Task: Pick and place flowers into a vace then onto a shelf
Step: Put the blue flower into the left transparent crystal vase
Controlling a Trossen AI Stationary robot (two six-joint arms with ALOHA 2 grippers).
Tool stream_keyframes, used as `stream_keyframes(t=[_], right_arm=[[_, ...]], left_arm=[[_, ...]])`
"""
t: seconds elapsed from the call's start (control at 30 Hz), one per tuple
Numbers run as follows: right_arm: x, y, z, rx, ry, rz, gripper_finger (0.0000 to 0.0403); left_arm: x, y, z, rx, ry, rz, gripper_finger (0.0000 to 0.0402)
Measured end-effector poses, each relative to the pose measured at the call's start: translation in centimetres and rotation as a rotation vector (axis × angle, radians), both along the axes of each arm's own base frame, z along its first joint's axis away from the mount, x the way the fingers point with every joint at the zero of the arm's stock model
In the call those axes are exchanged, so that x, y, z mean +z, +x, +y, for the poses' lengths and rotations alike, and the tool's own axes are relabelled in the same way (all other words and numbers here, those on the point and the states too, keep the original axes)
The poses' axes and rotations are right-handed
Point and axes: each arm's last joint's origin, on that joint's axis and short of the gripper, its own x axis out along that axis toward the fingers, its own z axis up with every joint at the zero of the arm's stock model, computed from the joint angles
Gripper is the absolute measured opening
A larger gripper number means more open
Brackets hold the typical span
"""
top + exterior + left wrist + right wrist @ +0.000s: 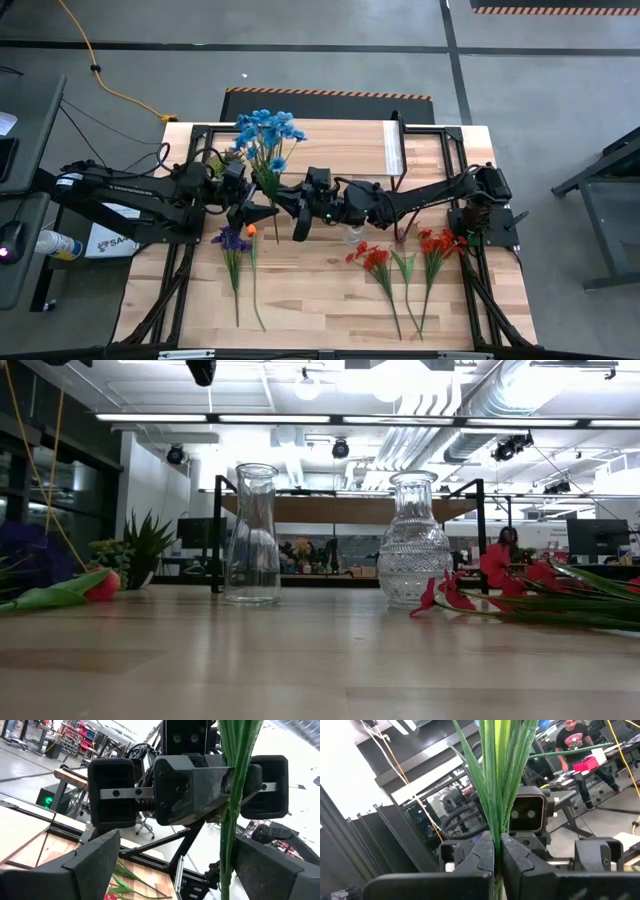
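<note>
Clenched on the green stems of the blue flowers (266, 135), your right gripper (497, 854) holds the bunch upright over the middle of the table, its fingers pinched tight around the stalks in the right wrist view. Your left gripper (165, 860) faces it from just beside, fingers spread wide with the stems (232, 810) passing between them but apparently not touching either one (so it grips nothing yet).

Two empty glass vases stand below: a plain one (251, 535) and a ribbed one (413, 540). For the step after the handover, I'd judge you should bring the stem ends straight down over one narrow neck, keeping the bunch vertical so the stalks don't catch the rim.

Room is tight between the two wrists; close the left gripper on the stems to take the bunch. Red flowers (378, 262) lie near the table's right front, purple flowers (232, 240) left of centre. The shelf (345, 150) stands at the far edge.
</note>
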Motion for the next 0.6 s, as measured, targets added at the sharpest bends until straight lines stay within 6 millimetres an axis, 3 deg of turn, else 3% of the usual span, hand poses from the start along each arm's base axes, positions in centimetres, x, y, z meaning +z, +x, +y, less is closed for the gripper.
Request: stream_keyframes(t=[0.27, 0.6], right_arm=[[-0.1, 0.0, 0.1, 0.008, -0.005, 0.006, 0.0003], [-0.2, 0.1, 0.1, 0.007, -0.005, 0.014, 0.0003]], left_arm=[[0.2, -0.3, 0.1, 0.032, 0.037, -0.015, 0.0394], [0.5, -2.0, 0.4, 0.087, 0.049, 0.018, 0.0394]])
